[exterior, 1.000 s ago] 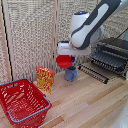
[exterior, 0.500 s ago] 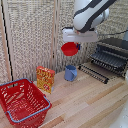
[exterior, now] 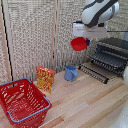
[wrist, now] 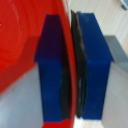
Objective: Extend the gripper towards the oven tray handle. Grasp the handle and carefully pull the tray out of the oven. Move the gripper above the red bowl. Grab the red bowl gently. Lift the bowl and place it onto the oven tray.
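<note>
We see the gripper (exterior: 83, 39) pinching the red bowl (exterior: 79, 44) by its rim, fingers (wrist: 95, 70) pressed on either side (wrist view), bowl in mid-air above the blue cup (exterior: 70, 73), tray (exterior: 96, 71) out of the oven (exterior: 112, 54)

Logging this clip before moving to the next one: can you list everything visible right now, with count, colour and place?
red bowl: one, red, held in the air by its rim, above the blue cup
tray: one, dark bars, pulled out in front of the oven, low over the table
oven: one, black with silvery trim, at the exterior view's right
blue cup: one, blue, standing on the table
red mesh basket: one, red, at the exterior view's lower left
box: one, orange and yellow, upright beside the basket
table: one, light wood
screen: pale woven panels behind everything
gripper: one, white with blue fingers, clamped on the bowl's rim
</note>
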